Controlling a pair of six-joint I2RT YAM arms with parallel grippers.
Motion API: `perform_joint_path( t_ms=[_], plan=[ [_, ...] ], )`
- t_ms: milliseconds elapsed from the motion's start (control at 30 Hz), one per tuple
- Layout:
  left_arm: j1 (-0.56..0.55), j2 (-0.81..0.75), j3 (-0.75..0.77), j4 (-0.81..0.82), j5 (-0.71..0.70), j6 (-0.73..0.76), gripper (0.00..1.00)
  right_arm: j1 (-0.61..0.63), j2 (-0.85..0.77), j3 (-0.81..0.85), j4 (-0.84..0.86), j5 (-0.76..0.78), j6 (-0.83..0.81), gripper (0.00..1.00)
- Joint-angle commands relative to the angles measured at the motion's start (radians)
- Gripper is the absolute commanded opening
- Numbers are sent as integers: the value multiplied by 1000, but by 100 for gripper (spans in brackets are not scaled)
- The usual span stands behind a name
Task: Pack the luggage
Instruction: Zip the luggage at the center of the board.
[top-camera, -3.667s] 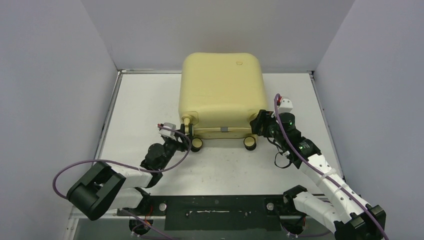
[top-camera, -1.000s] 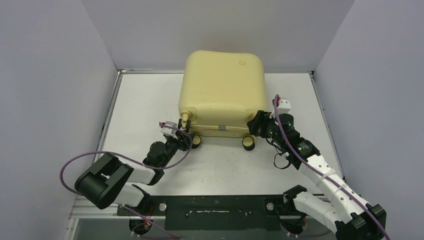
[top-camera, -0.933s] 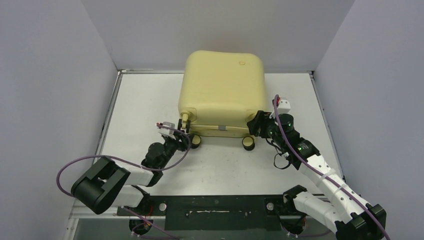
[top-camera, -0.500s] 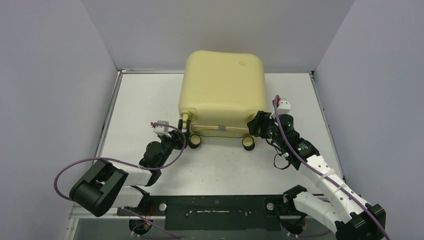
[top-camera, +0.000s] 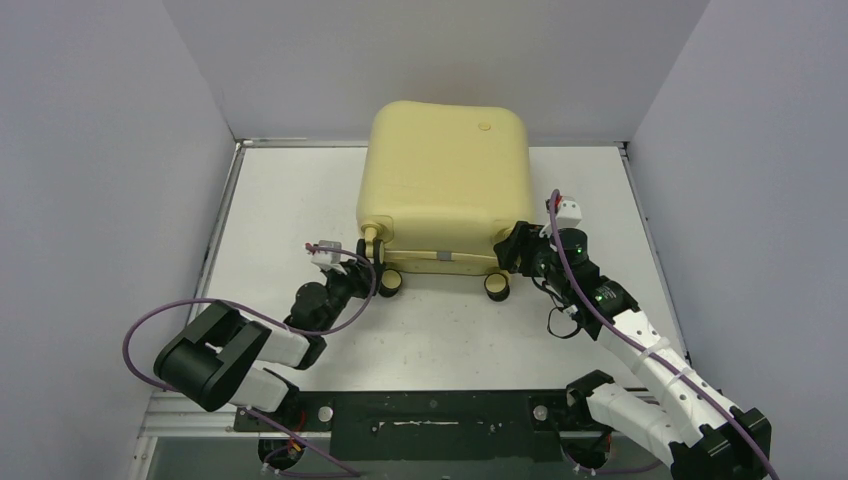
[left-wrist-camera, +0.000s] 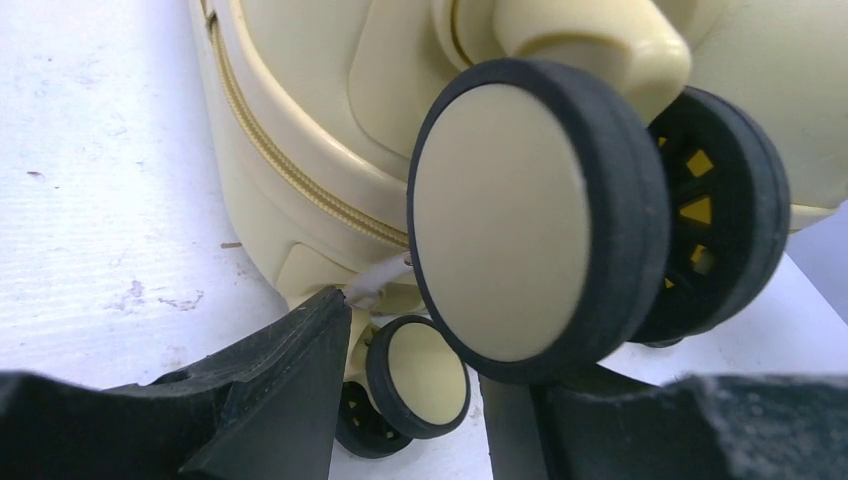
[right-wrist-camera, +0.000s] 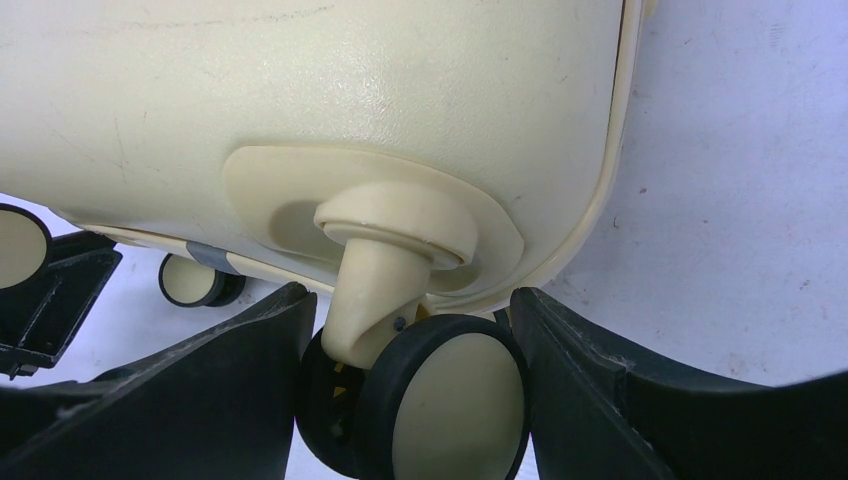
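Note:
The luggage (top-camera: 445, 185) is a pale yellow hard-shell suitcase, closed and lying flat at the back middle of the table, wheels toward me. My right gripper (top-camera: 515, 252) is at its front right corner. In the right wrist view its fingers (right-wrist-camera: 250, 380) press both sides of a black-and-cream wheel (right-wrist-camera: 440, 400). My left gripper (top-camera: 362, 270) is at the front left corner. In the left wrist view the left gripper (left-wrist-camera: 415, 345) has its jaws apart, with a large wheel (left-wrist-camera: 530, 215) just above the right finger and a grey zipper pull (left-wrist-camera: 378, 282) at the left fingertip.
Grey walls close the table (top-camera: 300, 190) in on the left, back and right. The suitcase's two lower wheels (top-camera: 496, 287) rest on the white surface in front. Purple cables loop from both arms.
The suitcase has barely moved since the earliest frame. My left gripper is still close to the front left wheel. The right gripper stays at its corner.

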Motion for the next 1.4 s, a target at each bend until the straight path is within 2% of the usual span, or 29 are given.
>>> perform_joint_path(
  t_ms=[0,267,1100,1367],
  plan=[
    [-8,-4,46,78,16,-4,46,-3,-25,10,127,-27,23,0],
    [-16,-7,65,36,1,14,42,-2,-21,6,136,-35,29,0],
    [-35,14,93,13,8,29,1,-1,-19,1,138,-47,41,0],
    [-35,64,100,52,22,12,0,0,-34,-17,144,-43,39,0]
  ],
)
